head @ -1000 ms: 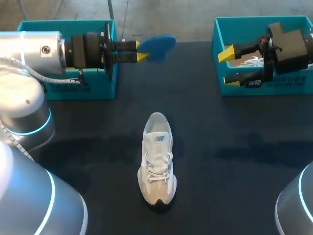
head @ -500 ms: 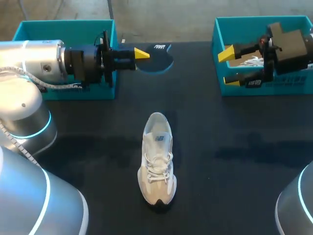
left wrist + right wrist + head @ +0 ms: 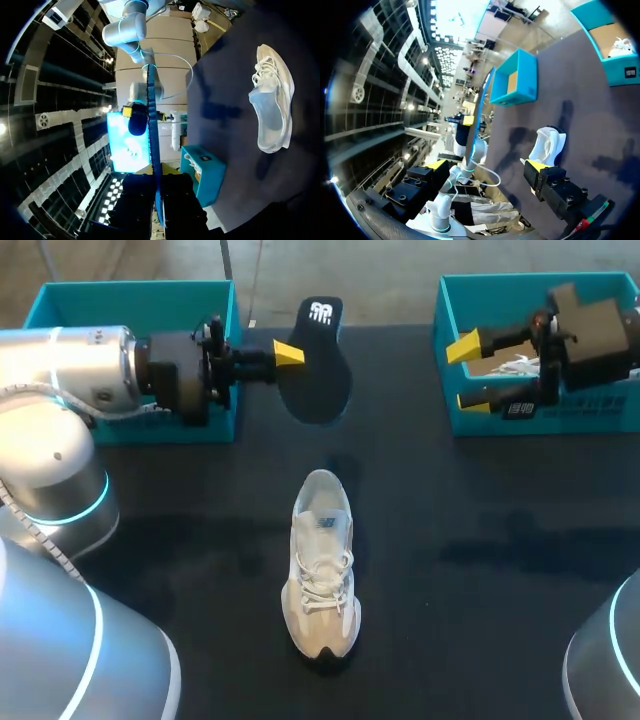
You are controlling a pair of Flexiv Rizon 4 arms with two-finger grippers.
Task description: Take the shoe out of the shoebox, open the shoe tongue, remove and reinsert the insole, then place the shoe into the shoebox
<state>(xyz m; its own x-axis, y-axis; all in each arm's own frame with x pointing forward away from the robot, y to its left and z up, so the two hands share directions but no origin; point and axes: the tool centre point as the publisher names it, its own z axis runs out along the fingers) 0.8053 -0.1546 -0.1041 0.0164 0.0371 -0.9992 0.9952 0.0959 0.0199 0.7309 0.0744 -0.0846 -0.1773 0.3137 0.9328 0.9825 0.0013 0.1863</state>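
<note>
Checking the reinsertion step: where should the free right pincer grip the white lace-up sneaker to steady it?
Probably the heel end of the white lace-up sneaker, pinched across its narrow width, coming down from above: it stands upright on its sole, heel pointing away, laces covering the front.

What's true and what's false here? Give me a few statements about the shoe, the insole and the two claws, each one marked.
The left gripper holds the dark insole. True.
The white shoe sits inside a teal box. False: it stands out on the black table.
The right gripper is open and empty. True.
The insole is inside the shoe. False: it is out of the shoe, in the left gripper.
</note>
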